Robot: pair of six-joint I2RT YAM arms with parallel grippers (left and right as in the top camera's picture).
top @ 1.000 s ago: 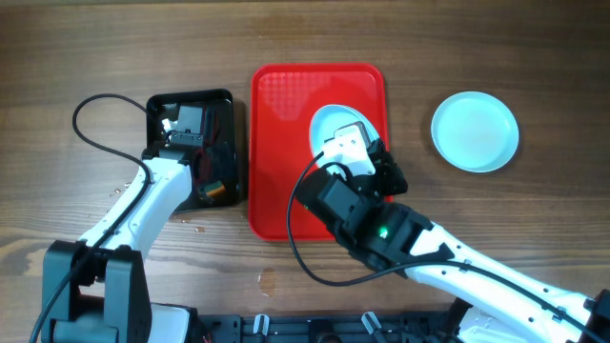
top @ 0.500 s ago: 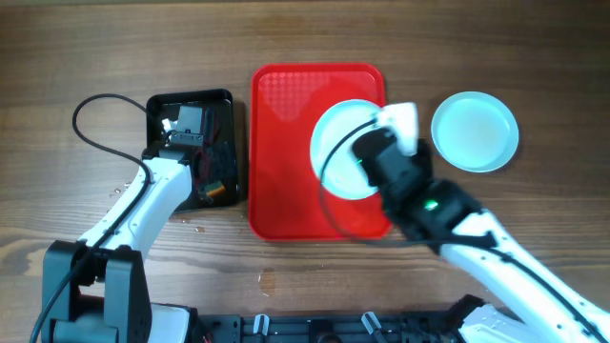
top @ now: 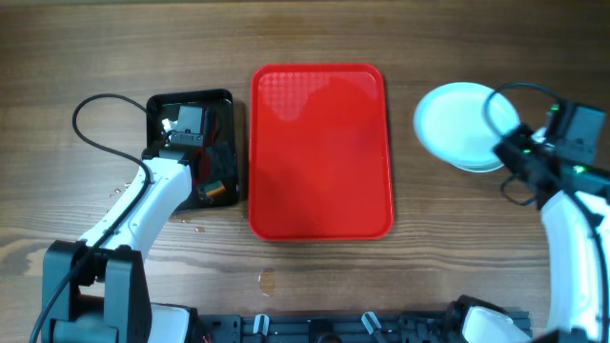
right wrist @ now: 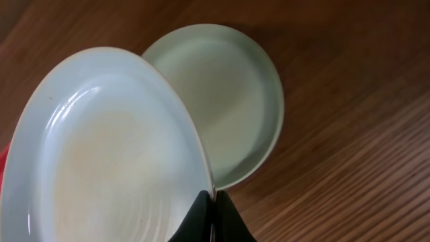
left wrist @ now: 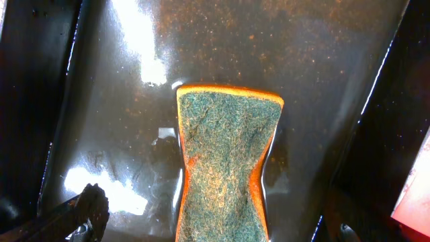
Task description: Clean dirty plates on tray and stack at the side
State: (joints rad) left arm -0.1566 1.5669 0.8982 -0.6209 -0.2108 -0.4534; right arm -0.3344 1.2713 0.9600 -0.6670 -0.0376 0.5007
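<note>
- Right jaws: clenched on the near rim of the held plate (right wrist: 107, 148). The dark fingertips (right wrist: 232, 225) meet at the bottom edge of the wrist view with the rim pinched between them.
- Held plate: pale aqua-white, round and shallow. It extends forward from the right jaws, tilted, with its far edge overlapping the plate beyond. Its centre has a faint warm tint, and it cannot be told whether this is a stain or a reflection.
- Second plate (right wrist: 235, 101): of the same colour and shape. It rests flat on the table (top: 95, 48) just ahead of the right jaws and partly beneath the held plate. Whether the two touch cannot be told.
- Red tray (top: 321, 151): rectangular with rounded corners. It lies well apart from the right jaws, on the far side of both plates, between the two arms.
- Left jaws: released, with the fingers spread wide. One dark fingertip (left wrist: 87, 208) shows at the lower left of the wrist view, apart from the sponge.
- Sponge (left wrist: 225, 168): green scouring face up over an orange body, narrowed at the waist. It lies between the left jaws, touching neither finger.
- Black tray (top: 189, 94): it holds the sponge under the left jaws. Its floor is wet and glossy and speckled with fine orange grains. It sits just beside the red tray, on the left arm's side.
</note>
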